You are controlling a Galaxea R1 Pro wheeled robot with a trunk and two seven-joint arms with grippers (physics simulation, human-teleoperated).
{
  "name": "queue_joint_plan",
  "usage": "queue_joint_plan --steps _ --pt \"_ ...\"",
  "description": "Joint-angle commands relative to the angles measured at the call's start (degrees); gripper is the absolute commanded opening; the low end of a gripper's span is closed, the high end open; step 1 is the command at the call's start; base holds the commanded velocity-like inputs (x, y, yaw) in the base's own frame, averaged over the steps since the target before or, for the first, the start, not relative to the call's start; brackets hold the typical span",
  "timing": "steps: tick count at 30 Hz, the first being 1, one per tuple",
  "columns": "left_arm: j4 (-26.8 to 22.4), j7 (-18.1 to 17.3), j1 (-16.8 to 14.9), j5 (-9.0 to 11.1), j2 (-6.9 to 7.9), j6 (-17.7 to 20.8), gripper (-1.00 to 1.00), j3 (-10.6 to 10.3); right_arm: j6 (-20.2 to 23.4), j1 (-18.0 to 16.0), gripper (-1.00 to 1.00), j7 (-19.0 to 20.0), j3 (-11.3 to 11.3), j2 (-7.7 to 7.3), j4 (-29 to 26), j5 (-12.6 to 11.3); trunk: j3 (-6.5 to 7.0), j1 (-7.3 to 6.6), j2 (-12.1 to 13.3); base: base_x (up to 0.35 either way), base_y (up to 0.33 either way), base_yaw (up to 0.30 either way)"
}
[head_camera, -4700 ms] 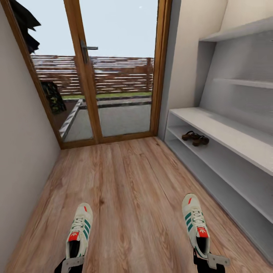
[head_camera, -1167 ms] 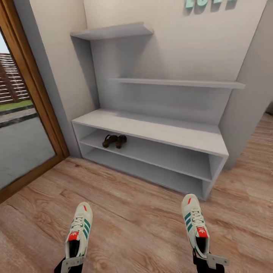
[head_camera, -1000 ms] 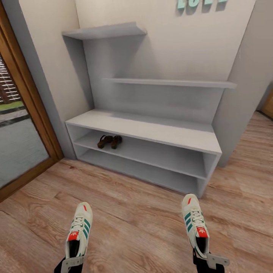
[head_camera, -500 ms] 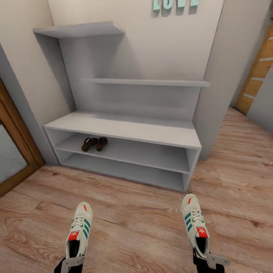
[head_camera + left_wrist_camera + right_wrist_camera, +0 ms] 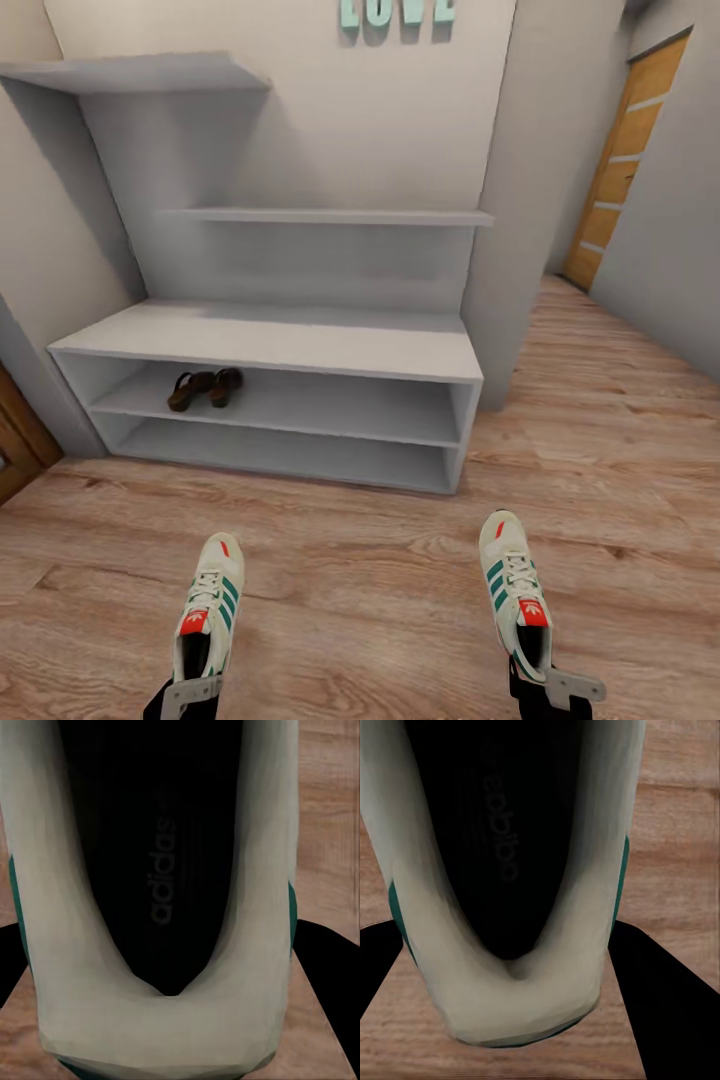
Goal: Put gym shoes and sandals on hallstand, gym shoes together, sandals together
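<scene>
The corridor floor (image 5: 360, 520) of light wood-grain planks spreads across the lower half of the head view. At about 11 o'clock stands the hallstand (image 5: 270, 340), a pale grey unit with a flat top, two open shelf levels beneath and stepped shelves on the wall above. A wooden door (image 5: 625, 160) shows at 2 o'clock, and teal letters (image 5: 396, 12) hang on the wall at 12 o'clock.

The left gym shoe (image 5: 207, 610) sits at 7 o'clock, toe pointing toward the hallstand, its heel pinched in the left claw (image 5: 186, 696), which is closed on the heel. The right gym shoe (image 5: 515, 592) sits at 5 o'clock, toe likewise forward, its heel gripped by the right claw (image 5: 548, 688). Both shoes are well apart from each other. In each wrist view the shoe's dark insole and cream heel collar lie close between the dark fingers.

The two sandals (image 5: 205, 388) rest side by side, touching, on the hallstand's upper open shelf, near its left end.
</scene>
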Motion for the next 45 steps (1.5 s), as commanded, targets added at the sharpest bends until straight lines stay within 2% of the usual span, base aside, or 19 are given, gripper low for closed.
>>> queue_joint_plan --steps 1,14,40,41,43,44,45 --pt "0.0 -0.3 0.0 -0.4 -0.05 -0.2 -1.00 0.5 -0.2 0.0 -1.00 0.2 -0.1 0.01 0.0 -0.2 -0.05 -0.01 0.0 0.000 -0.114 -0.264" --pt "0.0 -0.3 0.0 -0.4 -0.07 -0.2 -1.00 0.4 -0.2 0.0 -1.00 0.1 -0.1 0.01 0.0 -0.2 -0.05 -0.01 0.0 0.000 -0.190 -0.230" --pt "0.0 -0.7 -0.3 -0.8 -0.39 0.6 -1.00 -0.2 -0.2 0.0 -1.00 0.0 -0.2 0.24 -0.1 -0.4 -0.05 -0.01 0.0 0.000 -0.007 -0.009" --pt "-1.1 -0.9 -5.0 -0.7 -0.83 11.5 -1.00 -0.1 -0.2 0.0 -1.00 -0.2 -0.4 -0.52 -0.1 -0.5 -0.05 -0.01 0.0 0.000 0.000 0.000" --pt "-1.3 -1.0 -8.5 -0.6 -0.94 18.0 -1.00 0.0 -0.2 0.0 -1.00 -0.2 -0.5 -1.64 -0.1 -0.6 -0.05 -0.01 0.0 0.000 0.000 0.000" --pt "-1.4 -0.9 -15.5 -0.6 -1.96 27.3 -1.00 0.0 -0.1 0.0 -1.00 -0.2 -0.6 -3.58 -0.2 -1.2 -0.05 -0.01 0.0 0.000 0.000 0.000" --pt "-1.4 -0.8 -16.4 -0.7 -2.18 28.5 -1.00 0.0 -0.1 0.0 -1.00 -0.2 -0.6 -3.81 -0.2 -1.5 -0.05 -0.01 0.0 0.000 0.000 0.000"
